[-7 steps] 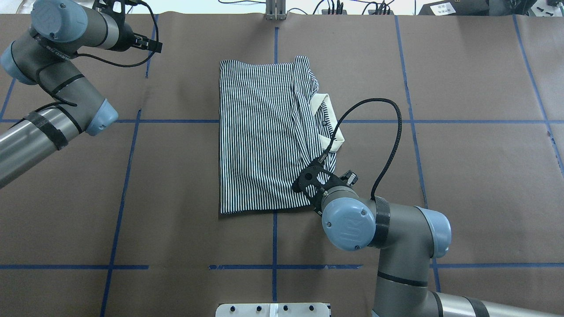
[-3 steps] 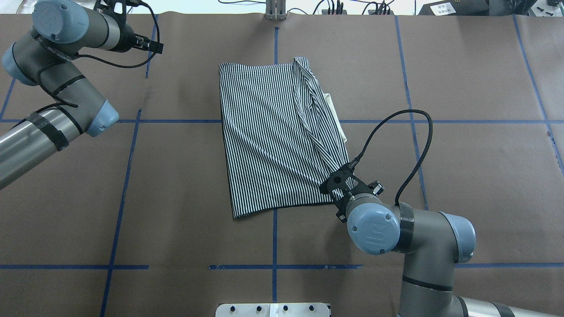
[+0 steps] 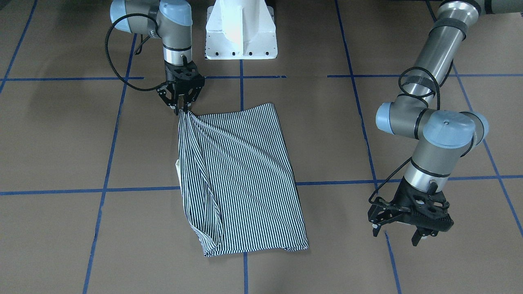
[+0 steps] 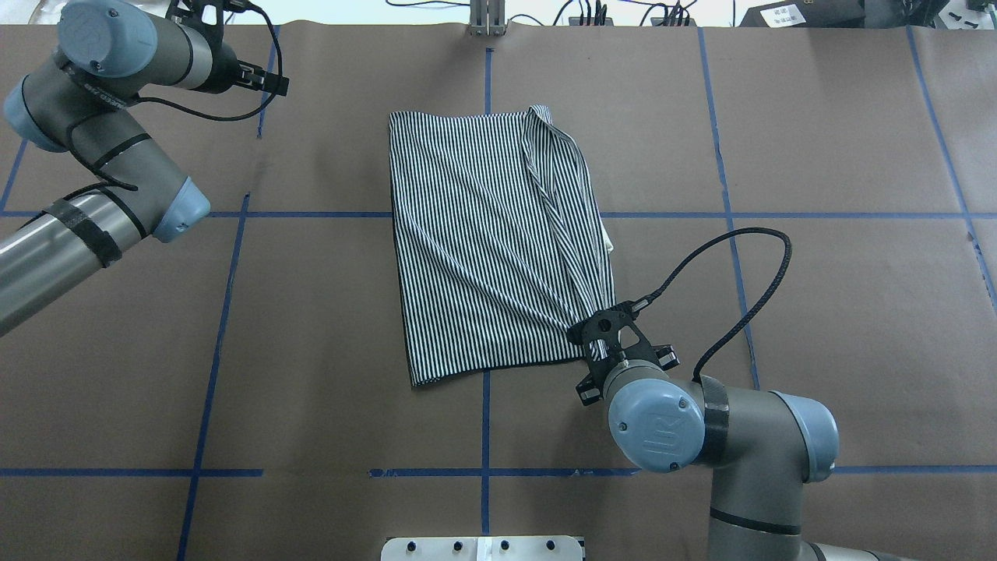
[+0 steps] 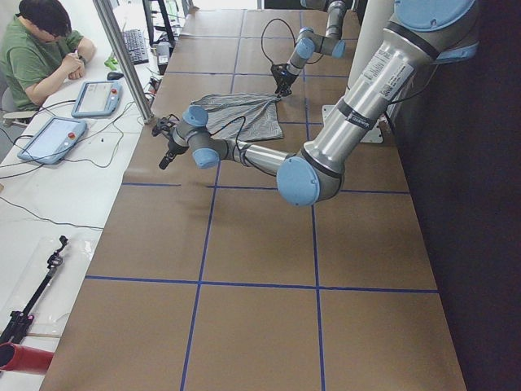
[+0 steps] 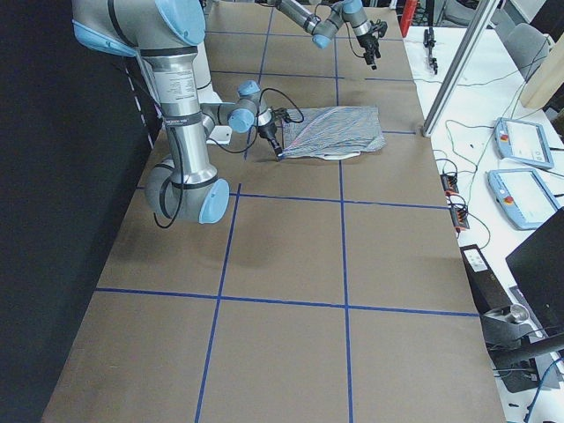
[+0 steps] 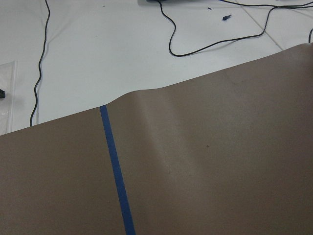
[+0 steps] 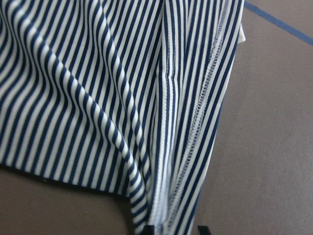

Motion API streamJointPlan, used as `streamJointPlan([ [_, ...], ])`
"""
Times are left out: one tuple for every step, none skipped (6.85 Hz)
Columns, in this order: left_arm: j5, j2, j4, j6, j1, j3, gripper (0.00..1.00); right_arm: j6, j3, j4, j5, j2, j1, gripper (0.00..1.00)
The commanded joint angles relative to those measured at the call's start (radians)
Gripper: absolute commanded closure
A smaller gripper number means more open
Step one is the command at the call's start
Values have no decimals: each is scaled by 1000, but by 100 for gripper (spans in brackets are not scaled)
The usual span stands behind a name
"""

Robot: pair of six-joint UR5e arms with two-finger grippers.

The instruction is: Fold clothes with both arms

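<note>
A short-sleeved polo shirt in thin navy-and-white stripes [image 4: 483,249] lies folded near the centre of the overhead view, on a table covered in brown paper [image 4: 818,296] and crossed by blue tape lines [image 4: 311,214]. The shirt's lower right corner there is gathered to a point, and taut creases fan from it up across the cloth. The right arm's black two-finger gripper [image 4: 596,327] is opening to let go of that corner. In its wrist view the bunched stripes run down between the two fingertips [image 8: 146,229] at the bottom edge. A thin sliver of cream collar [image 4: 608,240] peeks from under the shirt's right edge in the overhead view. In the front-facing view the gathered corner sits at upper left, below and left of the white pedestal base [image 3: 241,36]. The left arm's black two-finger gripper [image 3: 396,237] hangs at lower right of that view, fingers spread and holding nothing, well apart from the shirt. Its wrist view shows only brown paper, one tape line and a white surface with black cables [image 7: 195,44].
</note>
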Motion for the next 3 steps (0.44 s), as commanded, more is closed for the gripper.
streamJointPlan([
  [0,25,2,0,2,-38,0,38,92,2,114,0,77,0],
  [-65,52,11,-2,2,-76,0,42,112,17,125,-3,114,0],
  [-101,72,14,-46,2,-111,0,42,111,41,157,-2,166,0],
])
